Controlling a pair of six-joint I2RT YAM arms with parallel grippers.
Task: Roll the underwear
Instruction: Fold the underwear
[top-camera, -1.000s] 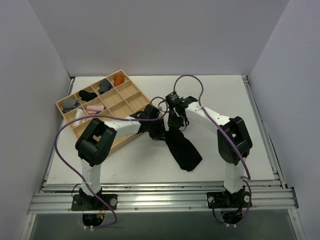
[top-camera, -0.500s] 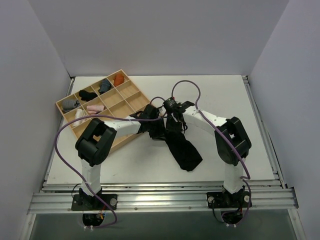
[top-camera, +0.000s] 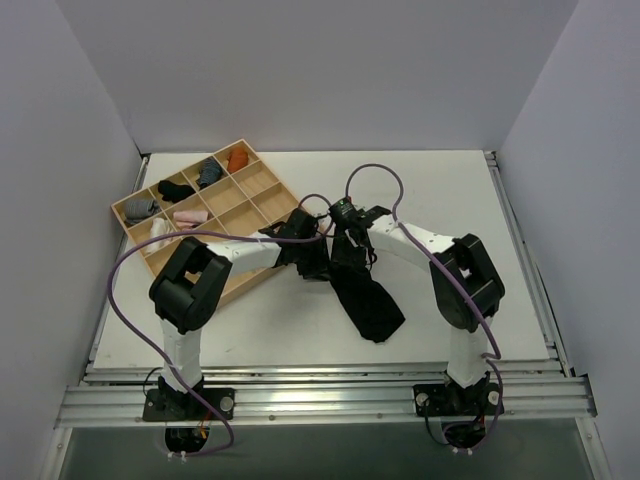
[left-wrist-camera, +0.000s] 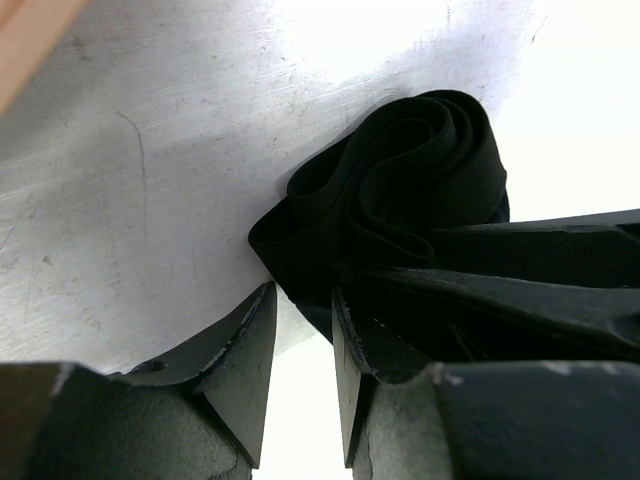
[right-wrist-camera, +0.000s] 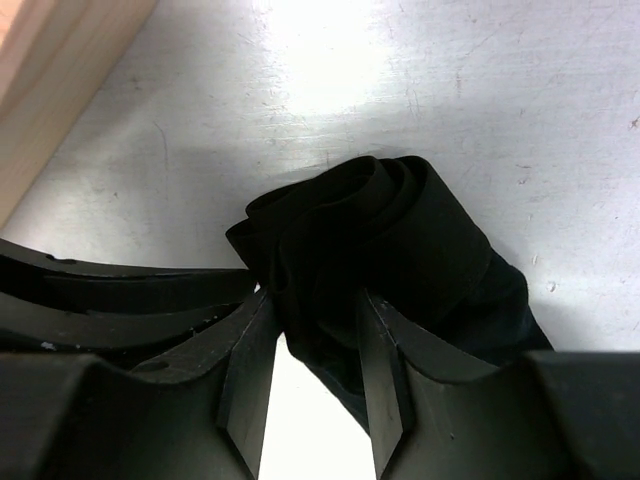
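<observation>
The underwear is a black garment lying on the table's middle, its near end flat and its far end rolled into a loose coil. My left gripper and my right gripper meet at that coiled end. In the left wrist view my left gripper has its jaws narrow, with the fabric's edge between the tips. In the right wrist view my right gripper is part open around the coil, which fills the gap.
A wooden compartment tray stands at the back left, just left of my left arm. It holds small rolled bundles: orange, grey, black and pink. Its edge shows in the right wrist view.
My right gripper has shifted a little towards me, closer to my left gripper, at the far end of the underwear. The near end of the garment has hardly moved.
</observation>
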